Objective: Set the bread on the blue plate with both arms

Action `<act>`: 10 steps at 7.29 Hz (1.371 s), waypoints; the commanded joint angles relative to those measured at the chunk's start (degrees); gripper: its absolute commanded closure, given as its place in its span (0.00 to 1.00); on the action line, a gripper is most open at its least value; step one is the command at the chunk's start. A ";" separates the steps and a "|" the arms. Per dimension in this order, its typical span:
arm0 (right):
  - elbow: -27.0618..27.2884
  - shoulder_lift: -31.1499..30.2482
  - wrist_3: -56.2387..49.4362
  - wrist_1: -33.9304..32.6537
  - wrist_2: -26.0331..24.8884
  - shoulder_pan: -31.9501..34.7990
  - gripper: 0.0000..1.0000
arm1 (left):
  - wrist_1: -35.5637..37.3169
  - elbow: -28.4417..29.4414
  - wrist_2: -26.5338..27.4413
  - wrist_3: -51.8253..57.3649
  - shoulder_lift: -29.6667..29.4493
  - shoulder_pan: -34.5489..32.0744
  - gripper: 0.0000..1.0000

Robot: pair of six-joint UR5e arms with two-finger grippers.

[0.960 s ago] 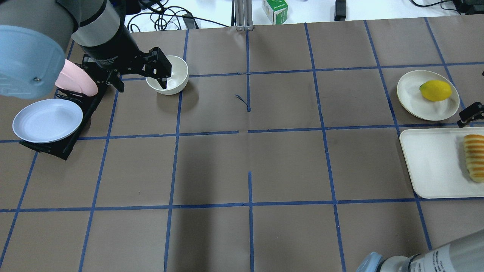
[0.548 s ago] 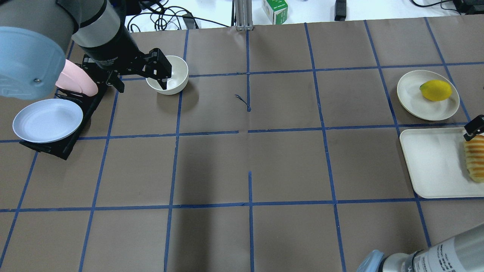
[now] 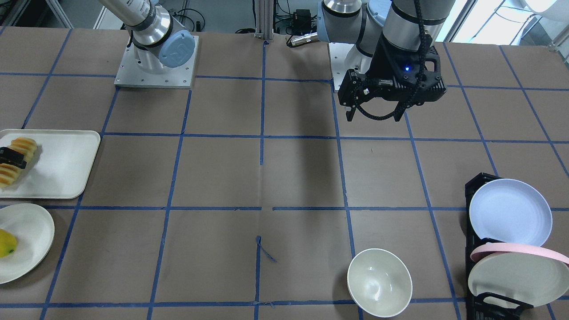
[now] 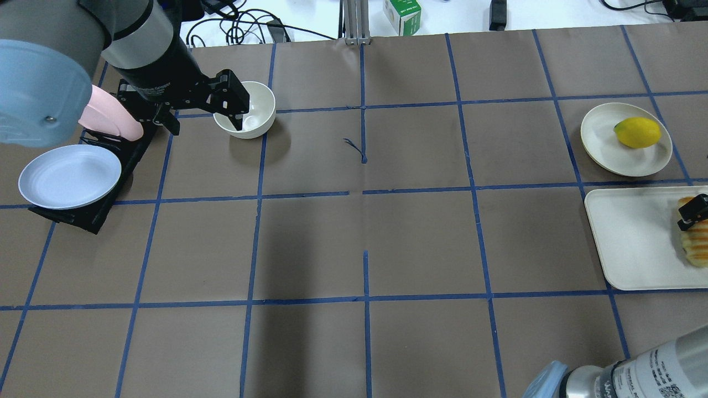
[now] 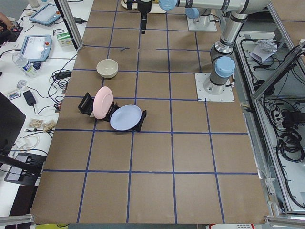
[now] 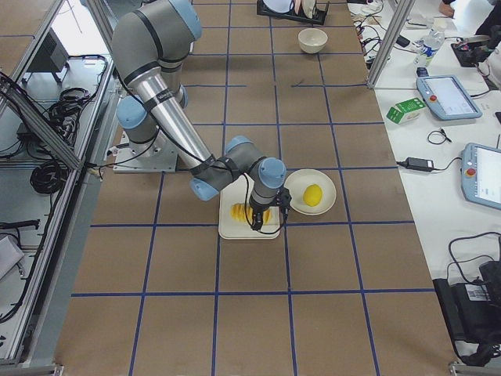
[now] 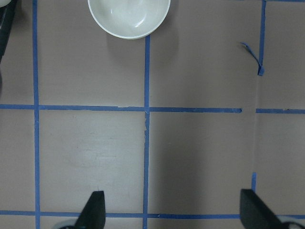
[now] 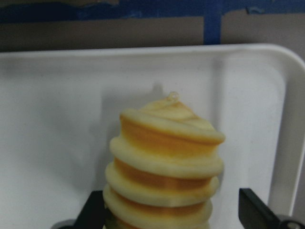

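The bread (image 4: 696,243) lies on a white tray (image 4: 630,237) at the table's right edge; it also shows in the front-facing view (image 3: 24,146) and fills the right wrist view (image 8: 167,157). My right gripper (image 8: 174,214) is open, low over the bread, with one finger on each side of the loaf; it shows at the edge of the overhead view (image 4: 692,210). The blue plate (image 4: 69,176) leans on a black rack at the far left, also in the front-facing view (image 3: 510,212). My left gripper (image 4: 208,128) is open and empty, hanging above the table near the rack.
A white bowl (image 4: 257,119) stands beside the left gripper. A pink-rimmed plate (image 3: 515,253) and a cream-white plate (image 3: 511,278) stand in the same rack. A cream plate (image 4: 603,138) with a yellow-green fruit (image 4: 637,132) sits behind the tray.
My right gripper has moved from beside the cream plate toward the robot and down over the bread. The left arm has barely moved.
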 commanded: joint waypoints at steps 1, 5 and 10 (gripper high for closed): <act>-0.29 -0.03 0.39 0.15 0.04 -0.02 0.66 | 0.00 0.00 -0.05 0.16 0.01 0.04 0.00; -1.34 -0.64 0.57 1.02 0.21 0.42 1.00 | 0.00 0.00 -0.05 0.16 0.01 0.04 0.00; -1.70 -1.34 0.57 1.46 1.35 0.95 1.00 | 0.09 0.00 -0.05 0.33 0.01 0.04 0.00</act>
